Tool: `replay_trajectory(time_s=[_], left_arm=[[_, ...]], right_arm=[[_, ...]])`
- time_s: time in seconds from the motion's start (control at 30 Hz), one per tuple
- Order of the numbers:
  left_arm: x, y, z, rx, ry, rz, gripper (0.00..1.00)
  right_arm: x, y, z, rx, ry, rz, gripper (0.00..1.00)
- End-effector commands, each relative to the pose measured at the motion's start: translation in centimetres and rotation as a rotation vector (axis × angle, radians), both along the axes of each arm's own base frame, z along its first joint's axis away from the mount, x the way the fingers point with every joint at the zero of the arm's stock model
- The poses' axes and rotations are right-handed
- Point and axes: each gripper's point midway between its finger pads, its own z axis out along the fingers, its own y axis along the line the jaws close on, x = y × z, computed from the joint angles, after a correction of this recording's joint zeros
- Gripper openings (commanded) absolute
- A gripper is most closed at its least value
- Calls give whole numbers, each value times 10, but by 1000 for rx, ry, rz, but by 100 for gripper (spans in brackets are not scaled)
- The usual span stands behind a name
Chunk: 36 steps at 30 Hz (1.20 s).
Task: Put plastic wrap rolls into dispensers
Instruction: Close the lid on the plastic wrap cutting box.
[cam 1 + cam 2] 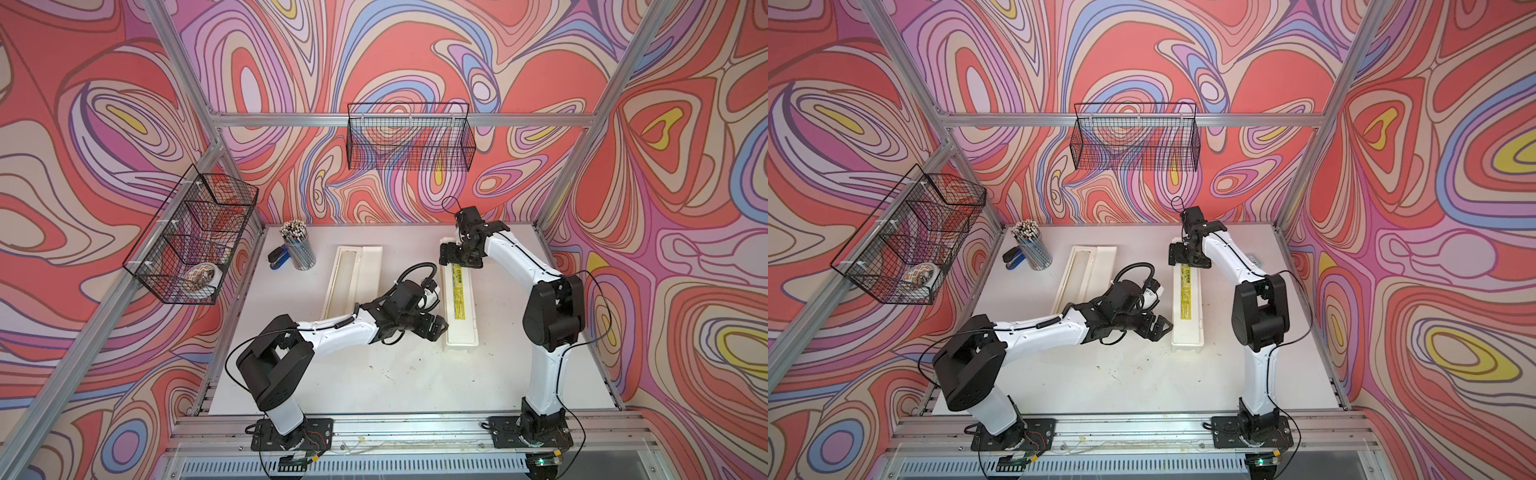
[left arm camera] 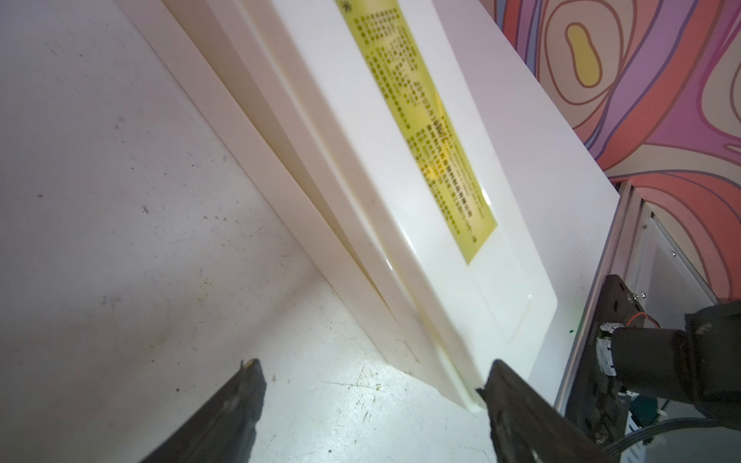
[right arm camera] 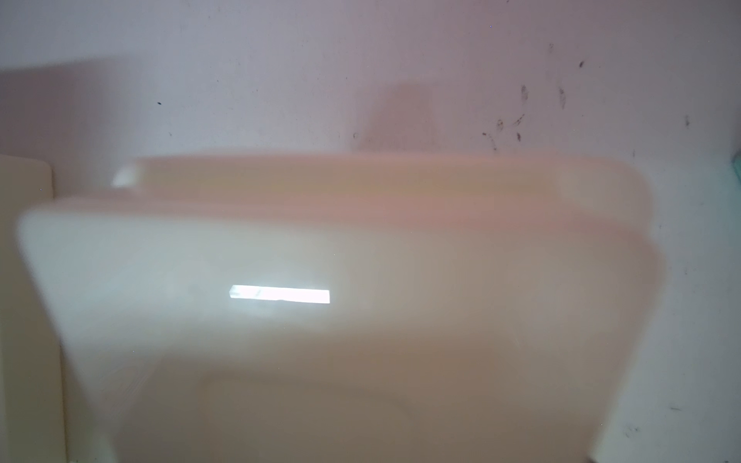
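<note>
A cream-white dispenser point(image 1: 460, 328) with a yellow label lies closed on the right of the table, in both top views point(image 1: 1187, 332). My left gripper point(image 1: 436, 326) is open beside its near end. In the left wrist view only bare table lies between the open gripper point(image 2: 375, 373), and one finger point(image 2: 517, 405) is at the box's point(image 2: 361, 160) corner. My right gripper point(image 1: 460, 257) stands open astride its far end. The right wrist view shows that blurred end point(image 3: 280, 248). A second dispenser point(image 1: 353, 274) lies open left of centre. The plastic wrap rolls do not show plainly.
A cup of pencils point(image 1: 298, 247) and a blue stapler point(image 1: 277, 257) stand at the back left of the table. A wire basket point(image 1: 191, 232) hangs on the left wall, another point(image 1: 411, 137) on the back wall. An aluminium rail point(image 1: 395, 428) runs along the front.
</note>
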Motion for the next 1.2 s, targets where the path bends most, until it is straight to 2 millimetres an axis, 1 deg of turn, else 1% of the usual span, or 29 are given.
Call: replay_trajectory(time_s=[0.0, 0.17, 0.2, 0.23, 0.43, 0.57, 0.7, 0.83, 1.0, 1.1, 1.17], left_arm=[[0, 1, 12, -11, -46, -12, 87], [-3, -5, 14, -30, -40, -45, 90], [-3, -6, 14, -32, -38, -50, 97], [-5, -8, 13, -36, -37, -56, 100], [-9, -17, 5, -29, -16, -94, 100], [-13, -24, 0, -29, -5, -119, 100], [-11, -29, -6, -17, -4, -131, 100], [-9, -32, -27, 27, 26, -134, 100], [-7, -25, -63, 102, 71, -99, 100], [-9, -19, -88, 153, 123, -80, 97], [-11, -16, -103, 181, 157, -67, 96]], right_arm=[[5, 2, 12, -1, -43, -30, 81], [10, 3, 8, -7, -76, -21, 81], [10, 2, 7, -9, -82, -22, 81], [12, 2, 7, -10, -91, -24, 81], [18, 0, 5, -24, -114, -28, 82], [20, 1, 0, -21, -108, -37, 82], [22, 0, -2, -26, -110, -47, 82], [24, 1, -6, -20, -105, -48, 82], [25, 4, -11, -9, -101, -46, 84], [28, 5, -13, -9, -100, -44, 90], [31, 5, -14, -17, -97, -44, 98]])
